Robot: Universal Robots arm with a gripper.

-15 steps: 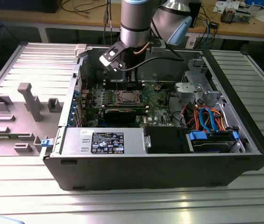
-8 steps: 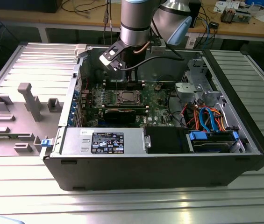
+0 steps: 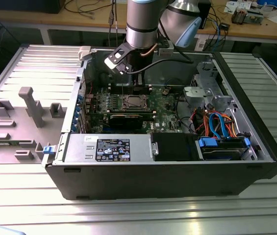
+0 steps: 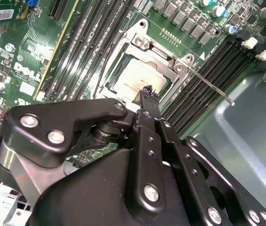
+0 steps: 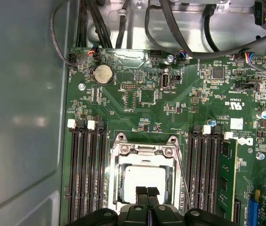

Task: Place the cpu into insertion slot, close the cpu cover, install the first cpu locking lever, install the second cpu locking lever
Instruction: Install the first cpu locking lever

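Observation:
The cpu (image 5: 144,179) lies flat in the insertion slot (image 3: 133,102) on the green board, its dull silver top showing. The cpu cover (image 5: 144,151) is down around it, and the chip shows through its window. In the second wrist view the cpu (image 4: 140,77) sits inside the cover (image 4: 148,44). A thin wire locking lever (image 4: 213,85) sticks out past the socket's corner over the memory slots; a second lever (image 5: 183,176) runs along the socket's side. My gripper (image 5: 147,192) is shut with nothing held, hovering at the cpu's edge, one black fingertip (image 4: 148,92) over it.
Long black memory slots (image 5: 88,174) flank the socket on both sides. A black expansion card (image 3: 131,120), a power supply (image 3: 109,147) and a drive bay with blue and orange cables (image 3: 219,122) fill the case. A grey fixture tray (image 3: 30,105) lies on the exterior view's left.

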